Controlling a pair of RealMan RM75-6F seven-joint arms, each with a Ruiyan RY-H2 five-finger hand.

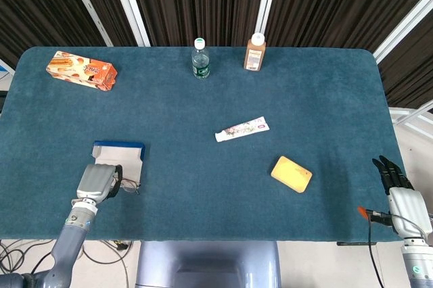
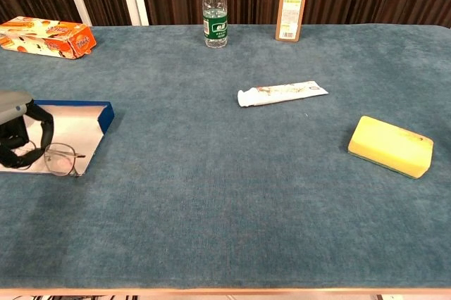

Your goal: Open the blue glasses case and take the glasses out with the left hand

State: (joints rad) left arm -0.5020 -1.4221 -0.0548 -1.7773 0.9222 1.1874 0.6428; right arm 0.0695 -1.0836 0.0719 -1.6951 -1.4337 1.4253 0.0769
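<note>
We see the glasses (image 2: 58, 158) pinched in our left hand (image 2: 20, 138) over the open blue glasses case (image 2: 79, 127) at the table's (image 1: 223, 99) near-left. Only the head view shows our right hand (image 1: 399, 190), off the table's edge, fingers straight, empty.

Toothpaste tube (image 1: 241, 128) lies mid-table (image 1: 325, 99). Yellow sponge (image 1: 291, 174) near it, toward the front right. Water bottle (image 1: 201, 59) and brown bottle (image 1: 255, 52) upright behind it. Orange snack box (image 1: 82, 71) far back left of it.
</note>
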